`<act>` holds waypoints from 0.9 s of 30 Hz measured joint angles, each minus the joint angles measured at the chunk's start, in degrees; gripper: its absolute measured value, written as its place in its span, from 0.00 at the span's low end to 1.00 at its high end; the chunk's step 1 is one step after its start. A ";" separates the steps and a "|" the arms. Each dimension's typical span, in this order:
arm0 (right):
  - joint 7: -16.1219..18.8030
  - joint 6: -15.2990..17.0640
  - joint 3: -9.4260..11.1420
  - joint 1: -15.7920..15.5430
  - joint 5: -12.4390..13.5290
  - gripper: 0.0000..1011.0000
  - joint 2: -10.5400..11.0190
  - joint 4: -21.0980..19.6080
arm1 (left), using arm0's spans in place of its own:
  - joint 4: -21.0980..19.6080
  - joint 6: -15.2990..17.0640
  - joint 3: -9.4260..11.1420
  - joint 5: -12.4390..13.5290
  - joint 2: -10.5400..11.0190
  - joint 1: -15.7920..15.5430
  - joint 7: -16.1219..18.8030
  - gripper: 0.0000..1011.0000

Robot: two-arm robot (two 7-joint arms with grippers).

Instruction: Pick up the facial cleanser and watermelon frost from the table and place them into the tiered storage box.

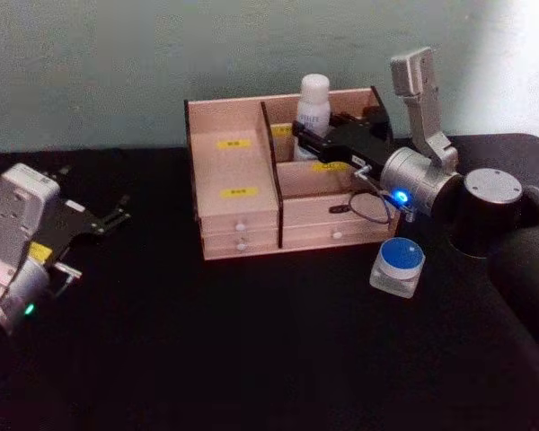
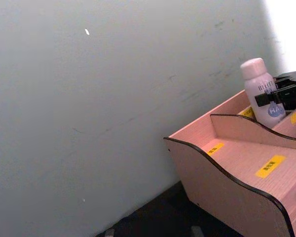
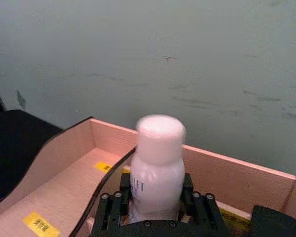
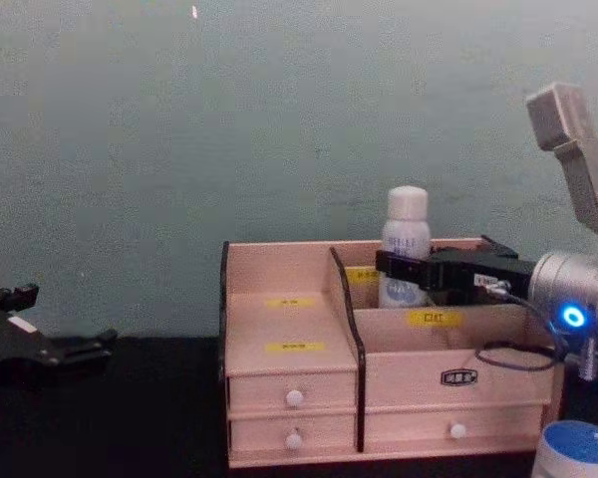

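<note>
Now the right gripper reaches in from the right side of the head view to the back right part of the tiered storage box. Its two fingers press on the facial cleanser, one on each side of the white bottle, around the middle of its body. The bottle stands straight up, with its round cap on top, near the top middle of the head view. Its bottom is hidden behind the box wall, so I cannot tell if it rests on the floor of that part or hangs just above it.

I think the drop is almost done. The gripper next needs to let go and pull back toward the right, without tipping the tall bottle.

The watermelon frost, a small jar with a blue lid, sits on the black table at the lower right of the box, just under the right arm. The left gripper waits far off at the left edge, so the right arm is much nearer to the jar.
</note>
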 joint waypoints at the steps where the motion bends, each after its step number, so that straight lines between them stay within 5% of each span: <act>1: -0.07 0.01 0.00 0.00 0.01 0.63 0.04 0.00 | 0.00 0.00 0.00 0.00 0.00 0.00 0.00 0.99; 14: -0.07 0.01 -0.06 -0.04 0.06 0.99 0.02 -0.05 | 0.00 0.00 0.00 0.00 0.00 0.00 0.00 0.99; 27: -0.04 -0.02 -0.06 -0.11 0.05 0.99 0.04 -0.19 | 0.00 0.00 0.00 0.00 0.00 0.00 0.00 0.99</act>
